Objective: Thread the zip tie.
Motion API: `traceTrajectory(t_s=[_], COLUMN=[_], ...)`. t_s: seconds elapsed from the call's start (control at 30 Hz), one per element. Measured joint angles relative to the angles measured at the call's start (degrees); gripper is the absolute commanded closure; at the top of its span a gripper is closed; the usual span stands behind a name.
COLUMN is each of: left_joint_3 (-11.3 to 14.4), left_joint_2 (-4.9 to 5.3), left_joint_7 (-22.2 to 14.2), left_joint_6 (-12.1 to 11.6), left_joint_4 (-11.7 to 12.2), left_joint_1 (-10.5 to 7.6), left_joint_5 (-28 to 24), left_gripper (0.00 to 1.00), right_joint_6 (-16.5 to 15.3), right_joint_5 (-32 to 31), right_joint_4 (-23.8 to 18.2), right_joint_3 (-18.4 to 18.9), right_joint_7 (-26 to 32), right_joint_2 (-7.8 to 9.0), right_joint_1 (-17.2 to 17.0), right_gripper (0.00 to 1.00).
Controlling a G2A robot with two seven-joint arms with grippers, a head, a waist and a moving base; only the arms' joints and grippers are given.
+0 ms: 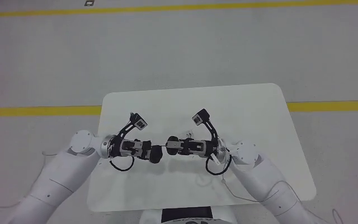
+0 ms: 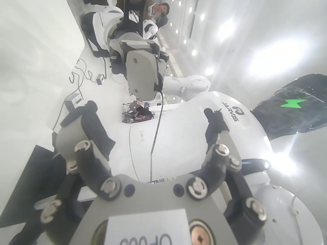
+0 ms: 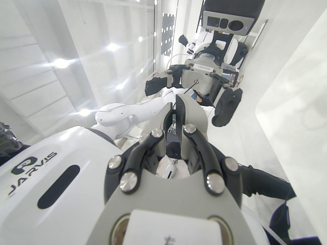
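Because the right pincer (image 3: 175, 108) is pressed together on the zip tie (image 2: 156, 133), holding it above the worktop (image 1: 251, 106), the left pincer (image 2: 150, 113) stands spread around its free end; closing off-line would likely flex the thin strap sideways; threading would then fail.

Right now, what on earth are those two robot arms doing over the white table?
The two arms face each other above the white table, with their grippers nearly meeting. The right gripper is shut on a thin black zip tie and holds it out toward the left gripper, whose fingers stand wide open. The tie's free end reaches in between those open fingers, but the left gripper has not closed on it.
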Motion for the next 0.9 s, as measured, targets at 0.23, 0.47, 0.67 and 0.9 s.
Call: traceTrajectory(t_s=[0.23,0.47,0.67,0.9], left_joint_3=[2.4,4.0,3.9,2.8], left_joint_2=[1.23,2.10,1.92,1.91], left_joint_7=[0.0,0.0,2.8,2.2], left_joint_6=[-0.2,-0.2,0.3,0.8], left_joint_4=[-0.8,-1.9,-2.4,-1.1], left_joint_1=[-0.77,-1.98,-1.38,-0.06], left_joint_5=[-2.4,-1.3,0.0,-1.7], left_gripper=[0.00,0.00,0.00,0.00], right_joint_6=[-0.1,-0.3,-0.1,-0.4], right_joint_5=[0.2,0.1,-0.6,-0.4], right_joint_4=[-0.2,-0.3,-1.3,-1.4], right_joint_3=[0.3,0.3,0.1,0.2], right_joint_7=[0.1,0.2,-1.6,-1.0], right_joint_2=[0.16,0.17,0.16,0.30], right_joint_1=[0.1,0.1,-0.3,-0.3], right_gripper=[1.00,1.00,1.00,1.00])
